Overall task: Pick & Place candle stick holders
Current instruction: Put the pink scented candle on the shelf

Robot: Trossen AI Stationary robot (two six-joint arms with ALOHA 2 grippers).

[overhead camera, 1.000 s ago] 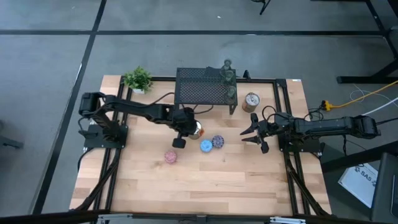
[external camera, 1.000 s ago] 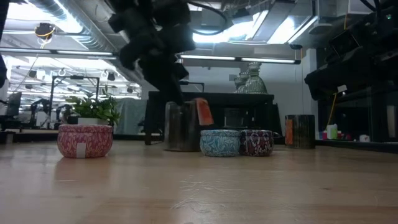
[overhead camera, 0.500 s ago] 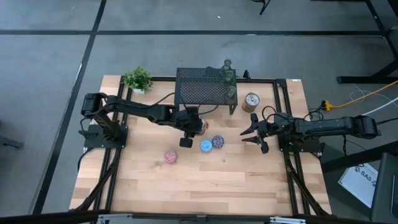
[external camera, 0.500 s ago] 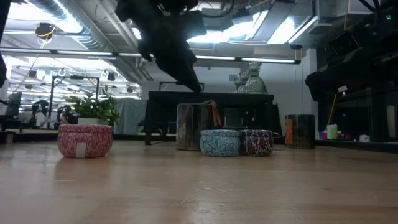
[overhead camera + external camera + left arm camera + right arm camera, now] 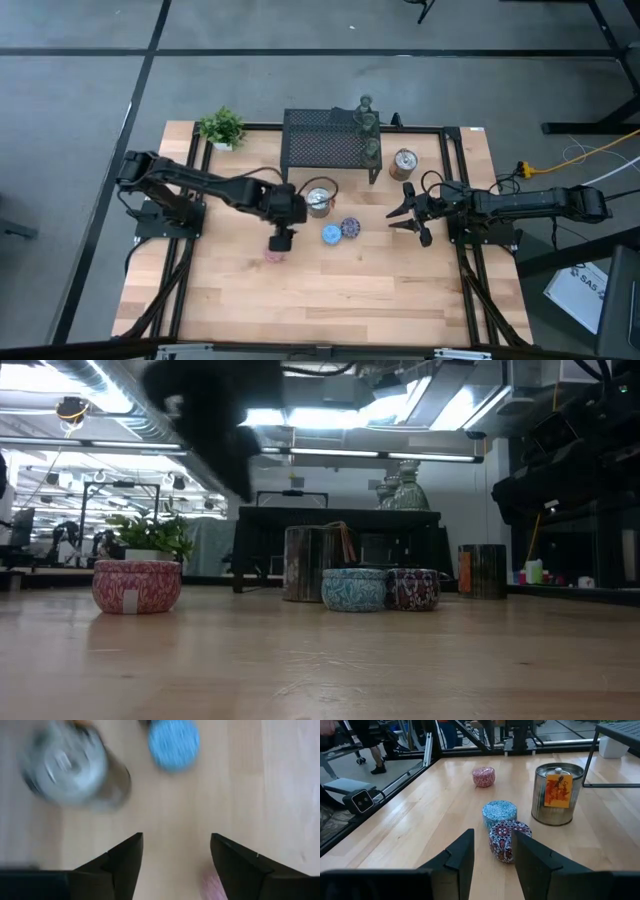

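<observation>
My left gripper point(image 5: 279, 243) hung over the pink holder point(image 5: 137, 586) left of centre in the high view, fingers point(image 5: 122, 862) spread apart with bare wood between them and nothing held. Only a sliver of pink showed under it from above. My right gripper point(image 5: 408, 216) waited at centre right, its fingers point(image 5: 461, 855) parted and empty.

Surroundings, high view:
- The silver-and-orange holder point(image 5: 319, 200) stood upright just right of my left gripper, directly below the black mesh stand point(image 5: 327, 146).
- The blue holder point(image 5: 331, 235) and purple holder point(image 5: 350, 227) sat side by side at centre, touching or nearly so; I could not tell which.
- A second silver-and-orange holder point(image 5: 404, 162) stood right of the stand.
- Clear glass holders point(image 5: 369, 122) stood at the stand's right edge.
- The potted plant point(image 5: 221, 127) occupied the upper left corner of the table point(image 5: 350, 300).

Nothing stood between the pink holder and my left gripper.

Change from the earlier frames: one second before, my left gripper was closed on the silver-and-orange holder, which was tilted off the table beside the blue one. That holder now stood released in front of the stand, and my left arm had swung toward the lower left. My right arm had not moved.
</observation>
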